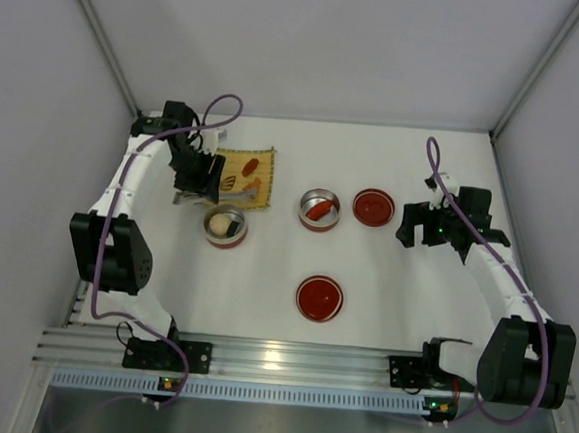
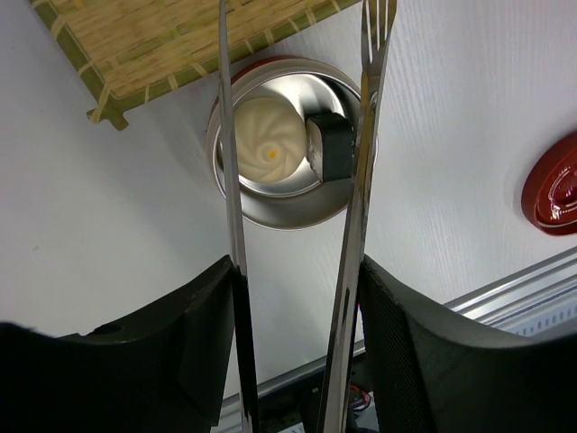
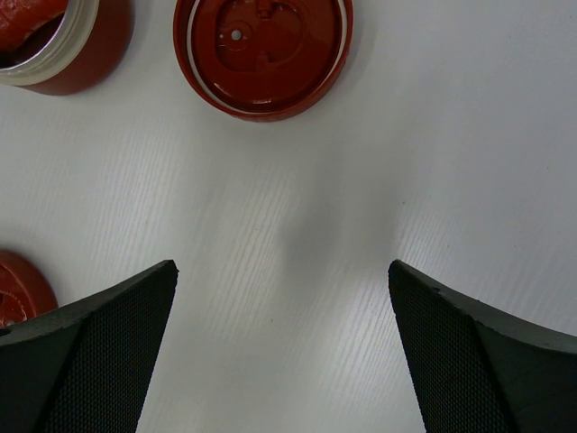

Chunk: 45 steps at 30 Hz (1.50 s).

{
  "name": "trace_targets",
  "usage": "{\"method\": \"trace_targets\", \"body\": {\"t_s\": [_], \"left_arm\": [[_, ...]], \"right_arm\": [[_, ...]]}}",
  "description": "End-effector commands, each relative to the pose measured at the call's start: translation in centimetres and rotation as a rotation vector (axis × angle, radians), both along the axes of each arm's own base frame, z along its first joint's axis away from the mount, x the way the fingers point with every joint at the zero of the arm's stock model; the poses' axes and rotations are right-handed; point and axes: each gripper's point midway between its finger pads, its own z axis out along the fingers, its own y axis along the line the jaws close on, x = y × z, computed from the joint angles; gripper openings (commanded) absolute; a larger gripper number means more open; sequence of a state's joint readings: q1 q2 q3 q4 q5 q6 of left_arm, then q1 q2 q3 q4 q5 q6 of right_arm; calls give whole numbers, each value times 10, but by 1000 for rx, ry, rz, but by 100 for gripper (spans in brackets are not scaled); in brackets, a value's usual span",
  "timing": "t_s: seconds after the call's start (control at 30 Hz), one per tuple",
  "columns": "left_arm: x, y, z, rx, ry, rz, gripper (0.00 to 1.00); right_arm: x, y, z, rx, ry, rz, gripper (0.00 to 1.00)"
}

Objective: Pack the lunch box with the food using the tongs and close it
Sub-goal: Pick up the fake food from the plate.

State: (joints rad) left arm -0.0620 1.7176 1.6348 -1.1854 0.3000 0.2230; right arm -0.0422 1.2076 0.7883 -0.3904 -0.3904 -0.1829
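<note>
Your left fingers (image 2: 297, 271) fill the bottom of the left wrist view. They are partly closed on the tongs (image 2: 234, 180), with one thin arm lying against the inner face of each finger, so the tongs are held with their arms apart. Those arms reach out over a round tin (image 2: 279, 216) on the desk (image 2: 108, 225). Inside the tin, a white bun (image 2: 269, 149) and a black roll (image 2: 332, 144) sit side by side, touching. One arm of the tongs crosses in front of the bun, and the forked arm runs past the roll's right edge. The yellow mat (image 2: 171, 45) lies just beyond the tin.

Your right fingers (image 3: 281, 271) are spread wide and hold nothing, with only desk between them. Ahead of them is a red lid (image 3: 261, 54), and to its left a second tin (image 3: 54, 45) has a red piece (image 3: 27, 18) of food in it. From above, another lid (image 1: 319, 298) lies nearer the arm bases, well apart from both tins.
</note>
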Motion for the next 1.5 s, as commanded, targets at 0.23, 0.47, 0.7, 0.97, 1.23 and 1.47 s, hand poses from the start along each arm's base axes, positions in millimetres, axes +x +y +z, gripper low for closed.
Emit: {"method": "trace_targets", "body": {"t_s": [0.23,0.47,0.7,0.97,1.23,1.47], "left_arm": [[27,-3,6,-23,-63,64,59],[36,-7,4,-31,-66,63,59],[49,-13,0,-25,-63,63,59],[54,-20,-9,-15,-45,57,56],[53,-18,-13,-4,-30,64,49],[53,-18,-11,-4,-38,59,37]], "right_arm": [[8,4,17,5,-38,19,99],[9,4,14,5,-30,19,99],[9,3,14,3,-29,19,99],[9,3,14,1,-29,19,99],[9,2,13,-5,-30,17,99],[10,2,14,-4,-33,18,99]]}}
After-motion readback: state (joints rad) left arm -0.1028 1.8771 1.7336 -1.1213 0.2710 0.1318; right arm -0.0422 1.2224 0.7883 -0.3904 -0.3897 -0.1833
